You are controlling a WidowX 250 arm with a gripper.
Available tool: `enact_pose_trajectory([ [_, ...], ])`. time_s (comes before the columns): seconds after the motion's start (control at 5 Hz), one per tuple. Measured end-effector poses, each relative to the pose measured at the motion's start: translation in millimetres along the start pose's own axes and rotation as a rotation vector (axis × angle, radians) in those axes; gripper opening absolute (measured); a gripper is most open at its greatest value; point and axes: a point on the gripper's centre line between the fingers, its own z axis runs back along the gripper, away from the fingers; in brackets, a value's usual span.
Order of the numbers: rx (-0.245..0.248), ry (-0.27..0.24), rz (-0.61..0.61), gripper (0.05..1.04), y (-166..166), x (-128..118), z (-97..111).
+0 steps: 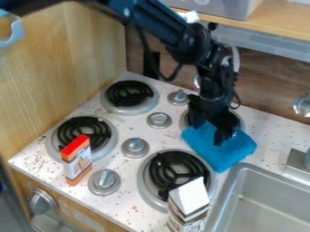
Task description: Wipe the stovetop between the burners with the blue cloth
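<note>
The black gripper (213, 129) hangs down at the back right of the stove, at the upper part of a blue cloth (227, 152). Dark parts of the gripper overlap the cloth's upper edge; whether it grasps the fabric is unclear. The cloth lies partly over the back right burner (239, 121) and spreads toward the sink. Part of that burner is hidden behind the gripper and cloth.
A red, white and orange box (77, 161) stands by the front left burner (109, 147). A white-topped carton (189, 199) stands at the front right burner (147, 181). Metal knobs (135, 147) rise between burners. The sink (266, 199) is at the right.
</note>
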Motion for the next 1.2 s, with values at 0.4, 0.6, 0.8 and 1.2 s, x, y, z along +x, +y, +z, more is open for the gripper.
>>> enact_pose_trajectory([
  [0.4,-0.001,0.044,0.043,1.001,-4.3,-8.5,-25.6],
  [0.6,-0.002,0.061,0.067,1.001,-3.9,-12.8,-31.8],
  [0.8,0.011,0.068,0.093,1.001,5.8,-15.3,-32.1],
  [1.2,0.093,0.092,0.168,1.001,62.6,-31.3,-32.8],
])
